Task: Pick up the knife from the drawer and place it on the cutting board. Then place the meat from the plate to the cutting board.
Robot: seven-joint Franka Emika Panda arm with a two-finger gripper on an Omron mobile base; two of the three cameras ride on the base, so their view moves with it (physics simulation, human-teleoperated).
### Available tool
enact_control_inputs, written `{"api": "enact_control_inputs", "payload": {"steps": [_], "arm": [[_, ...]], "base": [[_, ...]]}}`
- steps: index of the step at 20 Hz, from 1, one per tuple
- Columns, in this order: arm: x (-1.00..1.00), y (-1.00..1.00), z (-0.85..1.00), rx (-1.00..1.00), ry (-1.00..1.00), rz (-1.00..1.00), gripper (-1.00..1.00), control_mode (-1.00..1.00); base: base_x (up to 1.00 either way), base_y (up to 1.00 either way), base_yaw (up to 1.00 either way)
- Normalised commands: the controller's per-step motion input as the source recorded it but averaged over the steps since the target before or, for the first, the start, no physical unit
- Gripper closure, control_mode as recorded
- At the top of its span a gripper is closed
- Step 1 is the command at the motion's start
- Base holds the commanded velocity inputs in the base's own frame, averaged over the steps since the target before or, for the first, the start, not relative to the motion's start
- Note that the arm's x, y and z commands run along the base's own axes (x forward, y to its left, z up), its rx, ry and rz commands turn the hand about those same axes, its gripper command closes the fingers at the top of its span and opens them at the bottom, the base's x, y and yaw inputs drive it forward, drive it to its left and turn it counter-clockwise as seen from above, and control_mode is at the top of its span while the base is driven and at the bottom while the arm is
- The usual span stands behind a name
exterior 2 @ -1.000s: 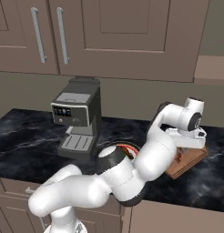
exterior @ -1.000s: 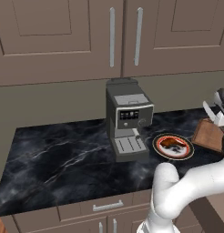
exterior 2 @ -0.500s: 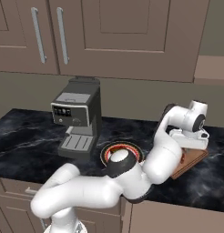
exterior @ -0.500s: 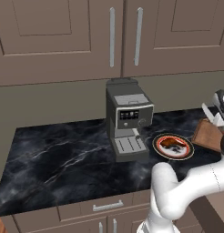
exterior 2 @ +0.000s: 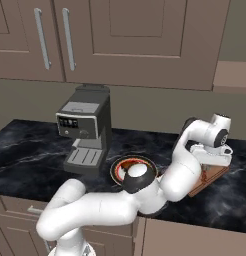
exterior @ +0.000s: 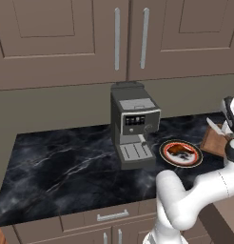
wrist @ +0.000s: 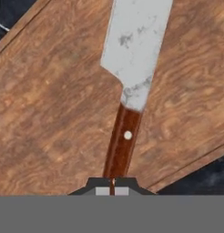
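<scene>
Wood-grained cutting board [wrist: 54,113], claw [wrist: 113,187] clamped on knife [wrist: 132,82] — mottled silver blade, riveted handle.

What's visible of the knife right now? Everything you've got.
The knife has a pale silver-white blade with grey mottling and a reddish-brown handle with one pale rivet. The gripper is shut on the handle's butt end. It is over the wooden board, blade pointing away from the hand; whether it touches the board is unclear.
</scene>
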Motion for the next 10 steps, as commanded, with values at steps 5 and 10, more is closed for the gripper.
{"api": "enact_control_inputs", "payload": {"steps": [5, 10], "arm": [[0.21, -0.02, -0.05, 0.00, 0.00, 0.00, 1.00, -1.00], [-0.08, 0.00, 0.33, 0.00, -0.08, -0.02, -1.00, -1.00]], "base": [[0.00, 0.00, 0.00], [0.00, 0.00, 0.00]]}}
